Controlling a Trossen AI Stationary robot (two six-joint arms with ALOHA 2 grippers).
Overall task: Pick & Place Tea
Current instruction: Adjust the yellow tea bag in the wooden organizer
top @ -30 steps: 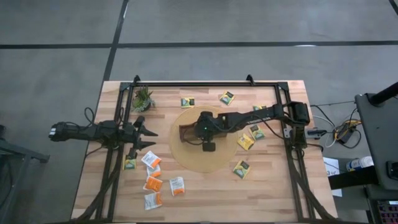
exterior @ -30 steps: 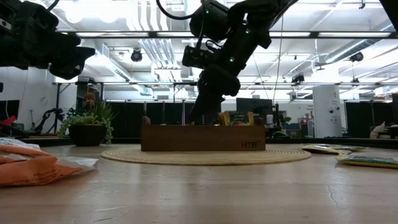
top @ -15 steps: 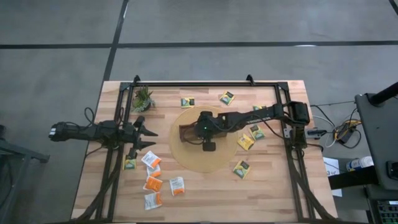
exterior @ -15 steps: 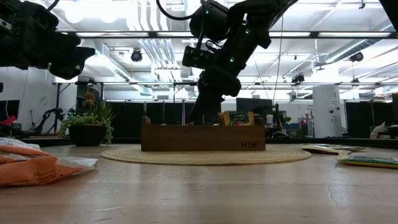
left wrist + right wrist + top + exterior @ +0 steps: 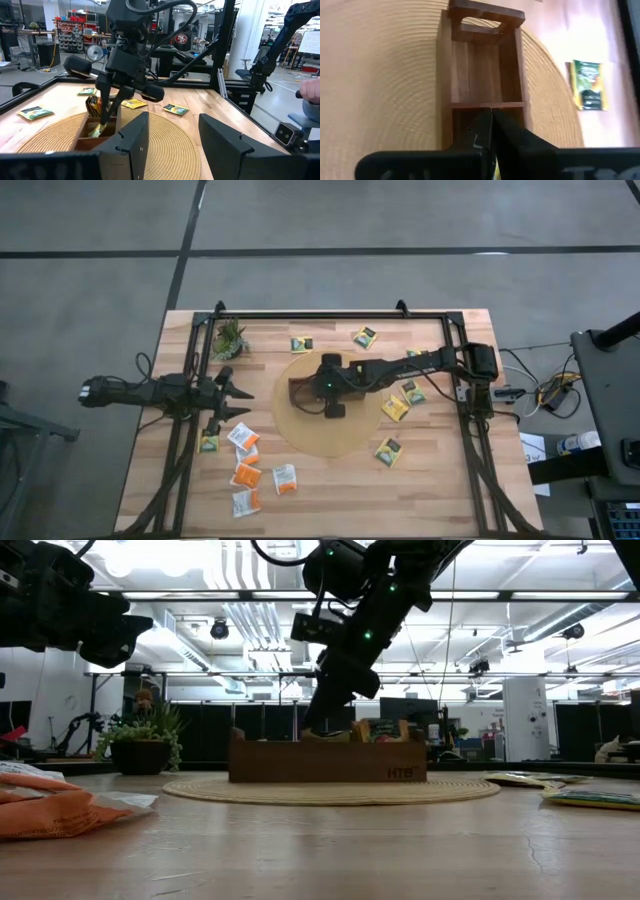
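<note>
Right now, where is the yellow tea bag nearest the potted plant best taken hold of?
By two opposite edges of the tea bag, coming straight down: it lies flat on the table, so probably only thin edges offer a hold.

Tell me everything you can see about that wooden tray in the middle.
The tray is a long, narrow box of brown wood, split by cross walls into compartments, with a handle cutout at one end. It sits flat on a round woven mat. The far compartment looks empty; another holds sachets. The right end effector reaches down into it.
</note>
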